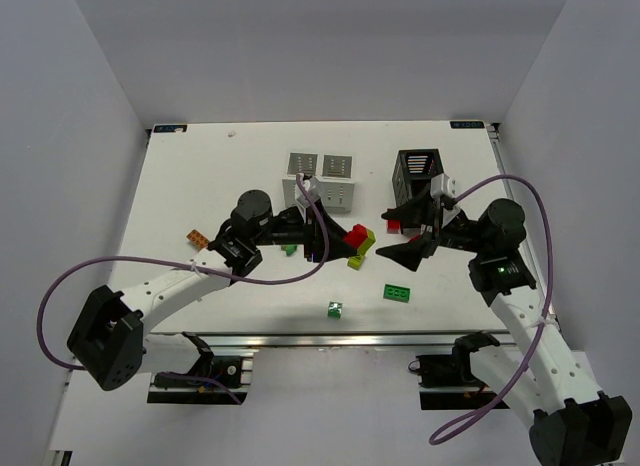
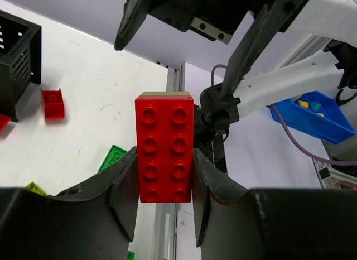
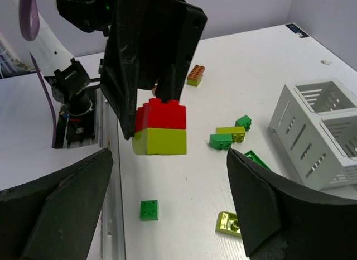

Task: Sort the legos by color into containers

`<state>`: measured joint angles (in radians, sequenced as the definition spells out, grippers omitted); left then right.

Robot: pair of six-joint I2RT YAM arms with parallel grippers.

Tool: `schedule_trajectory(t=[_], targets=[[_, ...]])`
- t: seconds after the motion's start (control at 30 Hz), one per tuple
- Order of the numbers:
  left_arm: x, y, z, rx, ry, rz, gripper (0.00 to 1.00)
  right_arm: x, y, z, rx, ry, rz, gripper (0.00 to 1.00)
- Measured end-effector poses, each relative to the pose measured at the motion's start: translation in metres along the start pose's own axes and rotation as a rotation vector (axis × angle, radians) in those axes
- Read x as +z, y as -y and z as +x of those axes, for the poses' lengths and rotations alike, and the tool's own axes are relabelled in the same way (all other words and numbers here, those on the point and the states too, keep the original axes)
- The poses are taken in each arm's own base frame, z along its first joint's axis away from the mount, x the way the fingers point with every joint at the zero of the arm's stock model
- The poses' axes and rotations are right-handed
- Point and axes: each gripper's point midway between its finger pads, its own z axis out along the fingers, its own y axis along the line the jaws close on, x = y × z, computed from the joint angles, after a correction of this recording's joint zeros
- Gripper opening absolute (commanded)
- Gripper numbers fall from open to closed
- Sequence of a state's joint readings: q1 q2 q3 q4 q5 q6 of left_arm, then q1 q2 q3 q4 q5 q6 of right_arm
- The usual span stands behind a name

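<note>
Stretches the left arm [image 1: 170, 286] out high, wrist turned so that the left gripper [image 2: 164, 176] pinches sideways. Presses both fingers [image 2: 120, 187] flat against the flanks of a stacked brick pair [image 2: 164, 148], which stands up between them and juts past their tips. Bends the right arm [image 1: 520, 316] at the elbow and aims the right gripper [image 3: 167, 159] straight at the left one's tip. Spreads the right jaws wide, one finger to either side, clear of the held pair just ahead of them.

bright, even overhead light on the matte white tabletop [image 1: 200, 176] — shadows soft and short. in the left wrist view the near black gripper fingers [image 2: 122, 204] blur, while the glossy red studded brick [image 2: 164, 148] is sharp, faintly glinting.
</note>
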<state>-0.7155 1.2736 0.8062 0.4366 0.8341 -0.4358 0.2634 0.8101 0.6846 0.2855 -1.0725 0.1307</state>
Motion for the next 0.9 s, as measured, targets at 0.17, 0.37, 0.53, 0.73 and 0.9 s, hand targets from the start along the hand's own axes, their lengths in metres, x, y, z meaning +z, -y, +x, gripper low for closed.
schedule_trajectory(t=[0.17, 0.37, 0.53, 0.73, 0.9], targets=[[0.000, 0.004, -0.001, 0.017, 0.014, 0.023, 0.00, -0.004, 0.005, 0.002, 0.011, 0.004, 0.022, 0.85], [0.000, 0.006, -0.005, 0.028, 0.026, 0.032, 0.00, -0.003, 0.000, 0.005, 0.038, -0.004, -0.029, 0.81], [0.000, 0.009, -0.008, 0.029, 0.036, 0.048, 0.00, -0.002, -0.002, 0.013, 0.085, 0.000, -0.039, 0.79], [0.000, 0.014, -0.008, 0.023, 0.042, 0.071, 0.00, 0.003, -0.004, 0.015, 0.119, 0.002, -0.060, 0.78], [-0.001, 0.017, -0.009, 0.020, 0.048, 0.084, 0.00, 0.008, -0.011, 0.022, 0.141, 0.000, -0.090, 0.76]])
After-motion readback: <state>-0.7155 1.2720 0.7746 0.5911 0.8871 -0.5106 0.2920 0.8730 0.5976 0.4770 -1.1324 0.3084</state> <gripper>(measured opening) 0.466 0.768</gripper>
